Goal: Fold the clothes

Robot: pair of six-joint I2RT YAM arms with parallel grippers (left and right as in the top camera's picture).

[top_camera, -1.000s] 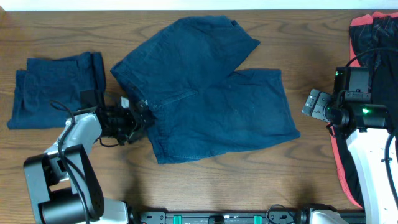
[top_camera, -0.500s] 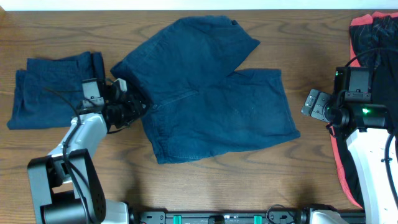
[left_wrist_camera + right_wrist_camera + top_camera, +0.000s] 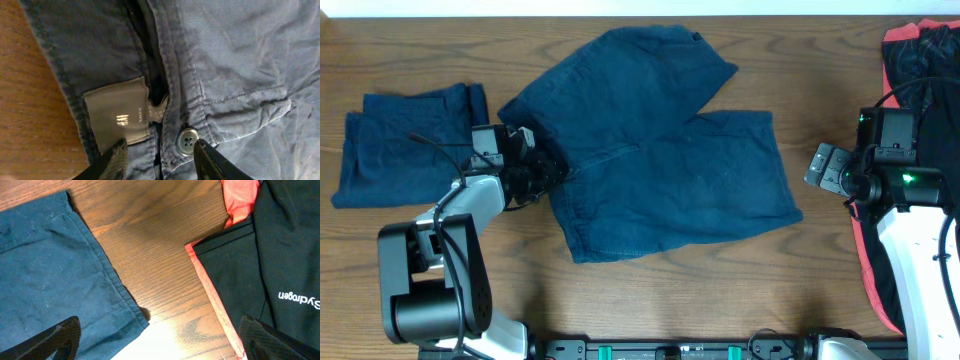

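Dark navy shorts (image 3: 660,150) lie spread flat mid-table, legs pointing right and waistband at the left. My left gripper (image 3: 548,168) sits low at that waistband. In the left wrist view it (image 3: 160,146) stands partly open, its fingers straddling the waistband front (image 3: 235,60) beside a grey label (image 3: 117,117) and a button (image 3: 187,140); the cloth between them lies flat and unpinched. My right gripper (image 3: 817,165) hovers wide open, holding nothing, over bare wood (image 3: 160,330) between the shorts' leg hem (image 3: 45,270) and a black garment with coral-red edging (image 3: 280,255).
A folded navy garment (image 3: 405,145) lies at the far left, close to the left arm. The black and red garment (image 3: 920,60) runs down the right edge, partly under the right arm. Brown wooden table (image 3: 670,300) shows along the front.
My left gripper has slid along the waistband towards the far side of the table. The shorts have not shifted, and the right arm is still.
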